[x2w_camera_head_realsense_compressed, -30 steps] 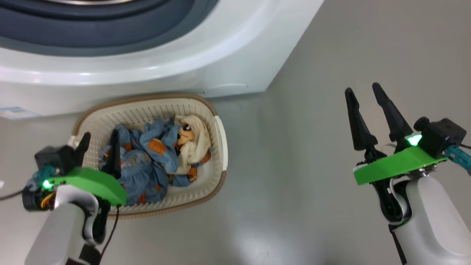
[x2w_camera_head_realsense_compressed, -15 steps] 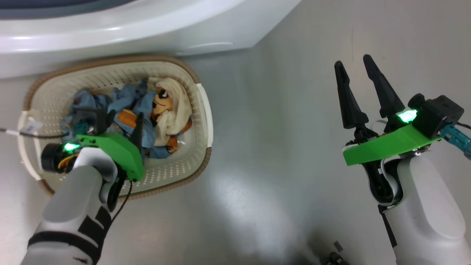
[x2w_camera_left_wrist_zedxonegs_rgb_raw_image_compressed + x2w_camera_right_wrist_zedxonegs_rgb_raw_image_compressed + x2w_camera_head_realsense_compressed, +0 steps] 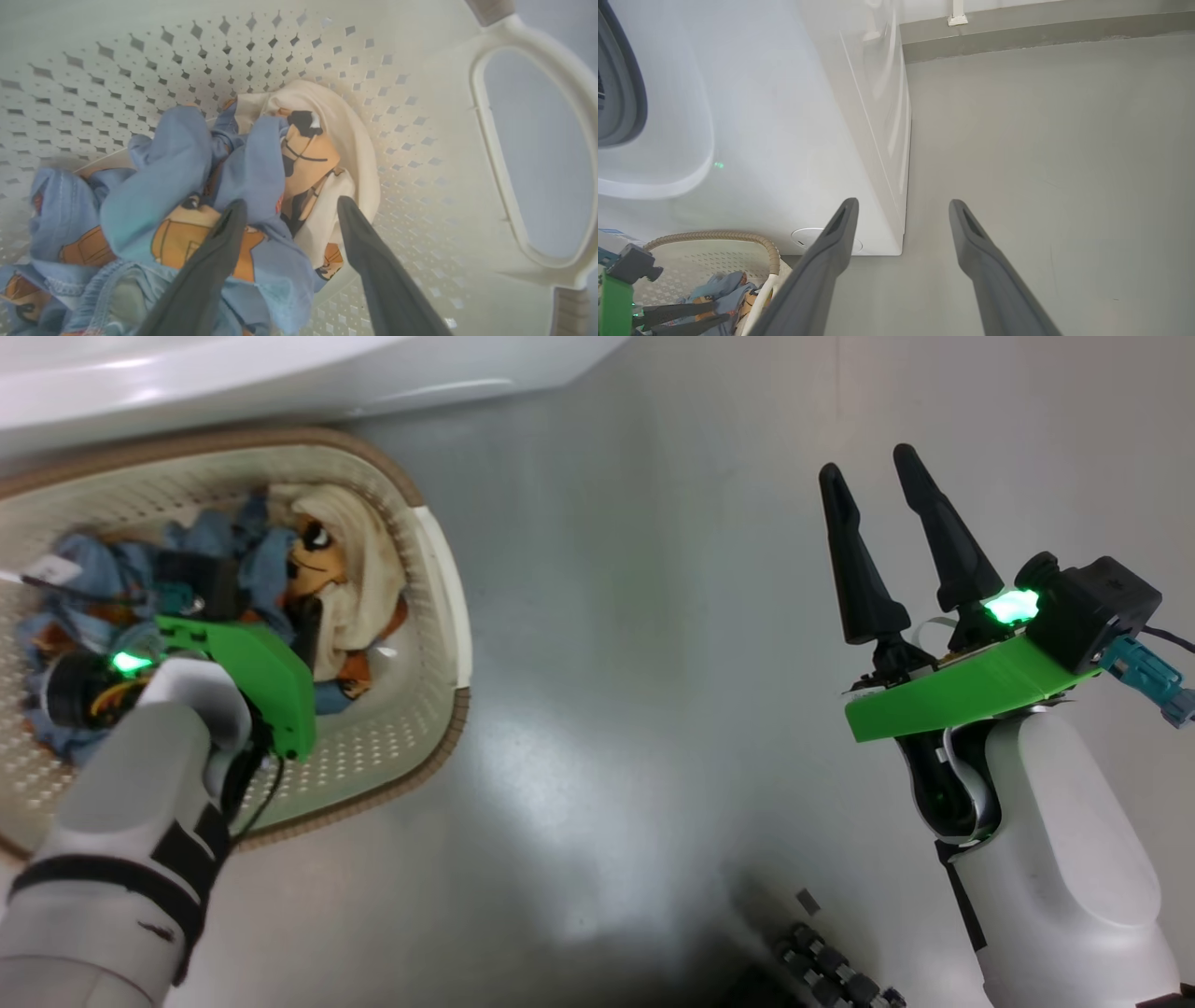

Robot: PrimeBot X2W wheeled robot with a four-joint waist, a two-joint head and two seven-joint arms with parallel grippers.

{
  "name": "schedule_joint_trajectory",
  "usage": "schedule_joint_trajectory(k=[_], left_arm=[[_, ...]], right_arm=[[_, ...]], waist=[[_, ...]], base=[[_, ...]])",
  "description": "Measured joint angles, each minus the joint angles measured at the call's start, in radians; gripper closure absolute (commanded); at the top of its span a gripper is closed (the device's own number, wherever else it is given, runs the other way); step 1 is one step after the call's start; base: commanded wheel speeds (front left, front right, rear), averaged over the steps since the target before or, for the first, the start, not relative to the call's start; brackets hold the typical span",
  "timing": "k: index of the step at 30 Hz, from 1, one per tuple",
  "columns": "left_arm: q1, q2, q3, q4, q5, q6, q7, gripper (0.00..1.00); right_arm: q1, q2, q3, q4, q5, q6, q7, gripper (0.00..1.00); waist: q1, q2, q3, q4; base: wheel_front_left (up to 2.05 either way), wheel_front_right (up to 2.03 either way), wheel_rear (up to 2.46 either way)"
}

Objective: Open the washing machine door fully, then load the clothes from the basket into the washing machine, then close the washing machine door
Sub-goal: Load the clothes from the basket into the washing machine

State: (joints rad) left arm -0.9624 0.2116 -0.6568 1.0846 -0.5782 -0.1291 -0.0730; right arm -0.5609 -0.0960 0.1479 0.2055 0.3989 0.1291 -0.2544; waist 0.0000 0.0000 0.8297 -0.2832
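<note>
Straddling a blue-and-cream fold, the left gripper (image 3: 290, 205) stands wide among the clothes (image 3: 177, 172) heaped in the basket (image 3: 420, 140) just beside the washing machine (image 3: 784, 116); sinking deeper before closing should gather more. The right gripper (image 3: 868, 462) hangs wide, empty.

grey floor (image 3: 616, 644), two things on it
basket (image 3: 451, 607) stands on floor just beside washing machine (image 3: 280, 378); floor smooth, glossy; pale glare approx mid-frame

Smooth grey floor (image 3: 644, 644) (glossy, with soft glare) runs to a darker grey skirting strip (image 3: 1041, 35).
</note>
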Motion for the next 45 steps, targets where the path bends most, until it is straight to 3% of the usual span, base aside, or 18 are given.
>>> schedule_joint_trajectory(k=[12, 23, 25, 26, 28, 29, 40, 45], left_arm=[[-0.127, 0.005, -0.046, 0.149, -0.017, 0.002, 0.012, 0.0], [-0.152, -0.006, -0.09, 0.202, 0.002, 0.081, 0.123, 0.01], [-0.152, -0.002, -0.099, 0.206, 0.004, 0.088, 0.15, 0.15], [-0.152, 0.0, -0.101, 0.207, 0.004, 0.09, 0.154, 0.51], [-0.152, 0.0, -0.103, 0.208, 0.004, 0.091, 0.16, 0.89], [-0.152, 0.0, -0.104, 0.208, 0.004, 0.095, 0.16, 1.0], [-0.151, -0.001, -0.1, 0.21, -0.005, 0.088, 0.086, 1.0], [-0.13, -0.012, -0.083, 0.21, -0.029, 0.055, 0.017, 1.0]], right_arm=[[-0.025, 0.028, 0.016, -0.007, 0.0, 0.0, -0.003, 0.0], [-0.037, 0.035, 0.047, 0.0, 0.0, 0.0, -0.003, 0.0], [-0.037, 0.036, 0.052, 0.0, 0.0, 0.0, -0.003, 0.0], [-0.037, 0.037, 0.053, 0.0, 0.001, 0.0, -0.003, 0.0], [-0.037, 0.038, 0.054, 0.0, 0.001, 0.0, -0.003, 0.0], [-0.037, 0.038, 0.054, 0.0, 0.001, 0.0, -0.003, 0.0], [-0.037, 0.04, 0.052, 0.002, 0.001, 0.0, -0.003, 0.0], [-0.036, 0.04, 0.04, 0.006, 0.001, 0.0, -0.003, 0.0]], waist=[[0.0, 0.0, 0.079, -0.059], [0.0, 0.0, 0.074, -0.096], [0.0, 0.0, 0.069, -0.102], [0.0, 0.0, 0.067, -0.105], [0.0, 0.0, 0.066, -0.11], [0.0, 0.0, 0.066, -0.112], [0.0, 0.0, 0.058, -0.105], [0.0, 0.0, 0.023, -0.09]], base=[[0.0, 0.0, 0.0], [0.0, 0.0, 0.0], [0.0, 0.0, 0.0], [0.0, 0.0, 0.0], [0.0, 0.0, 0.0], [0.0, 0.0, 0.0], [0.0, 0.0, 0.0], [0.0, 0.0, 0.0]])
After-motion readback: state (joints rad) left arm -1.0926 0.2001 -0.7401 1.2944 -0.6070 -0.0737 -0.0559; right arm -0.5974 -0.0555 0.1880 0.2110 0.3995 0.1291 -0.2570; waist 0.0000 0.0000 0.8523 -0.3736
